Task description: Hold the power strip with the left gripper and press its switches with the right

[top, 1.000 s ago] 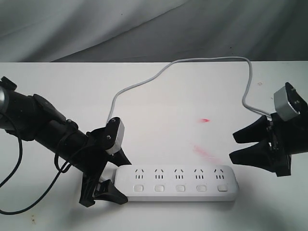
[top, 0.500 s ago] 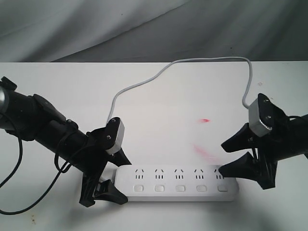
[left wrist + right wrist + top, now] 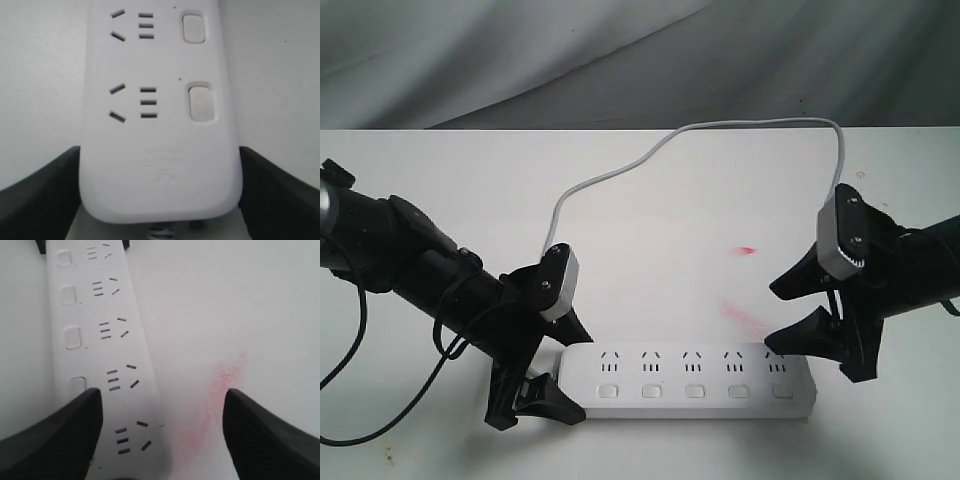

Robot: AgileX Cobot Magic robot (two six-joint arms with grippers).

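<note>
Lying flat across the lower middle of the frame on the white worktop [image 3: 670, 230]: the power strip [image 3: 690, 383], switches [image 3: 695, 391] facing up. Clenching its left end from both long sides with the left gripper [image 3: 570, 372] fingers. Hanging over its right end with the right gripper [image 3: 775, 318], fingers spread wide, grasping nothing.

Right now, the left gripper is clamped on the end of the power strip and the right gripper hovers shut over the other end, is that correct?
Not quite: the right gripper is open, its fingers spread wide, as the right wrist view shows. The rest holds: the left gripper clamps the power strip at its end.
</note>
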